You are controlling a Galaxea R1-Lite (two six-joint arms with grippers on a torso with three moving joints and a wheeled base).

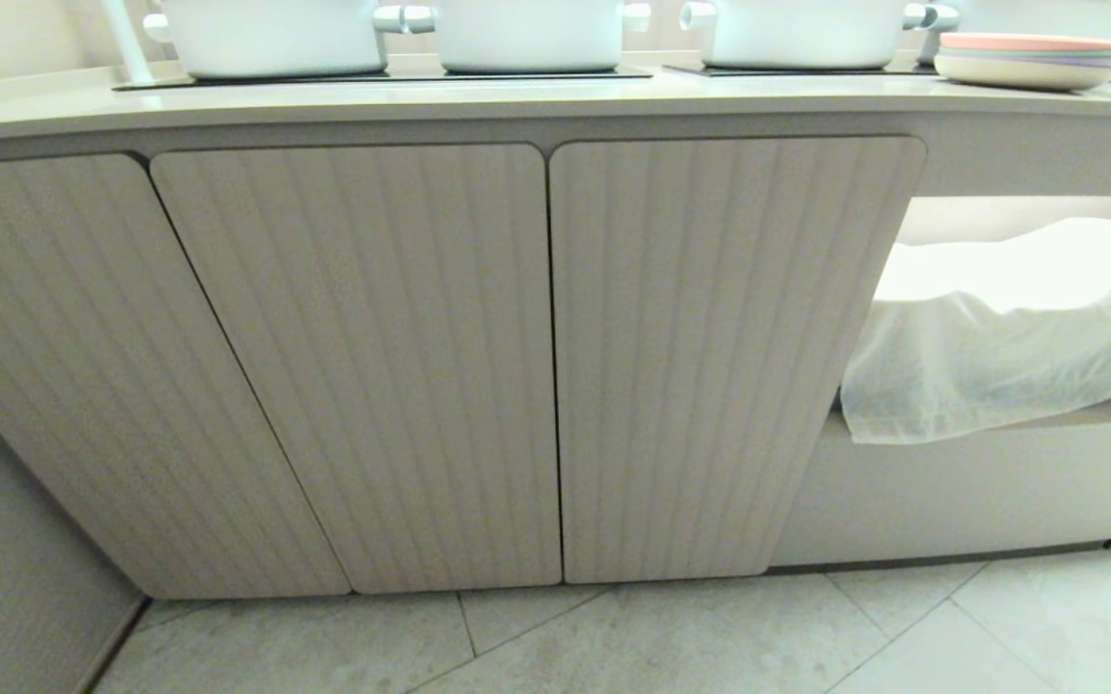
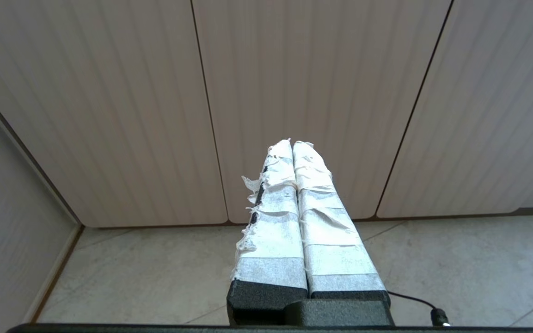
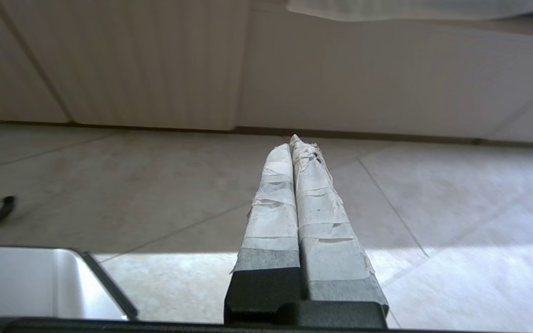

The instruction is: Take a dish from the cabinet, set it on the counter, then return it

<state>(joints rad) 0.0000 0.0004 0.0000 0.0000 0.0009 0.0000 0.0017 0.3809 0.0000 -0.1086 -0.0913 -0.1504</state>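
The cabinet fills the head view with its ribbed beige doors all closed, under the cream counter. The dish is hidden. Neither arm shows in the head view. My left gripper is shut, its taped fingers pressed together with nothing between them, pointing at the lower part of the cabinet doors above the floor. My right gripper is shut and empty too, held low over the tiled floor and aimed at the base of the cabinet.
White pots stand on black cooktop panels on the counter. A stack of pastel plates topped with pink sits at the counter's right. A doorless niche holds white cloth. A wall closes the left side.
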